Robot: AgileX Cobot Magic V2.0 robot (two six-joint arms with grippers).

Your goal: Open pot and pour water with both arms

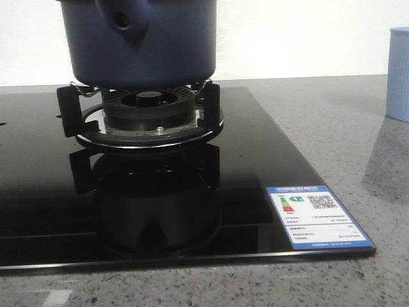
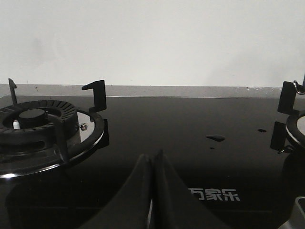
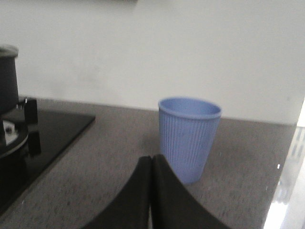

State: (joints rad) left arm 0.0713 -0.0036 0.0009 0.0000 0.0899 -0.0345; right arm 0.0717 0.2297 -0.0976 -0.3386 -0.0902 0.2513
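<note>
Front view: pot (image 1: 144,41) sits upright on the black pan supports (image 1: 208,105) of the burner (image 1: 148,109), toward the left-centre of the glossy black hob (image 1: 268,153). Its vertical axis is plumb and its sides are straight; the top is cut off by the frame edge, so I cannot tell whether a lid is on. Handle stub (image 1: 123,22) with its round hole points toward the camera, slightly left of the pot's centre. The hob's front edge runs close to the grey speckled desk (image 1: 358,128); an energy label (image 1: 319,217) is stuck at the near right corner. To the right of the hob, bare desk lies between the hob's edge and a pale blue cup (image 1: 399,73), which is partly cut by the frame. No arm shows in this view. Left wrist view: left end effector (image 2: 153,160) has its fingertips pressed together and is holding nothing; it is over the black glass between a second, unoccupied burner (image 2: 35,121) and the pot's burner support (image 2: 288,98) at the far side, with open glass ahead up to the back edge by the white wall (image 2: 152,43). Right wrist view: right end effector (image 3: 152,162) is likewise closed on nothing, over the desk, with the ribbed cup (image 3: 189,138) upright just ahead, clear of the fingers. The pot (image 3: 8,78) shows at the frame edge, well apart.
</note>
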